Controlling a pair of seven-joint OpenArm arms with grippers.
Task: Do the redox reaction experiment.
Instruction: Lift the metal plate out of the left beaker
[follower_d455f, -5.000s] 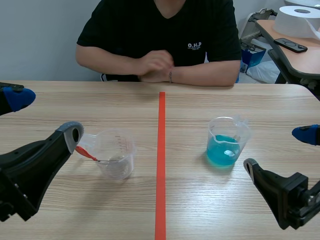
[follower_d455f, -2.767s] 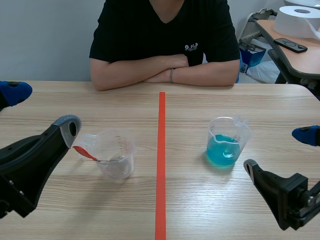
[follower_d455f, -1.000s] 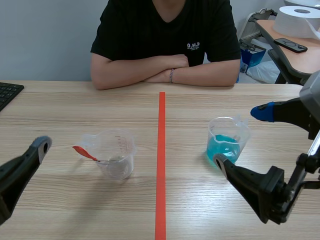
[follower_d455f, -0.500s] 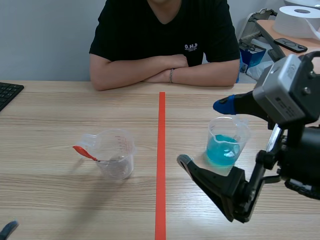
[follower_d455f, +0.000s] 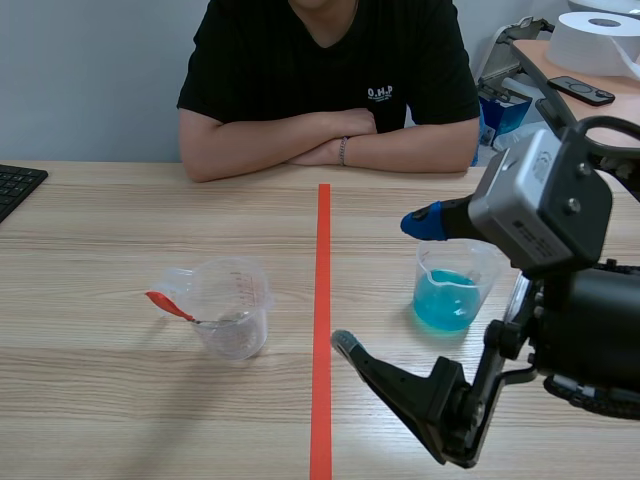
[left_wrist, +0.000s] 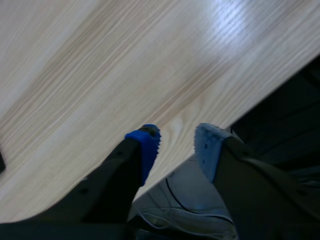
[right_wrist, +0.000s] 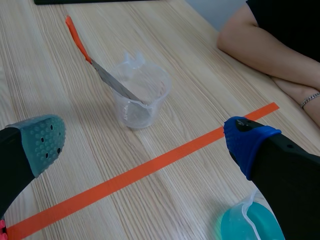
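**Now, blue cup (follower_d455f: 447, 300) beside the open right end effector (follower_d455f: 383, 285)**

Nothing is held; it is spread wide. The blue cup is seen just beside its blue-tipped finger (right_wrist: 247, 140), nearest this arm. The clear cup (right_wrist: 142, 100) lies farther ahead.

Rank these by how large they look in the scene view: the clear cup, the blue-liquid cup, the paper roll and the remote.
1. The clear cup and the blue-liquid cup: they look alike, so not ranked.
2. The paper roll: cut off by the edge and farther away, so unsure.
3. The remote.
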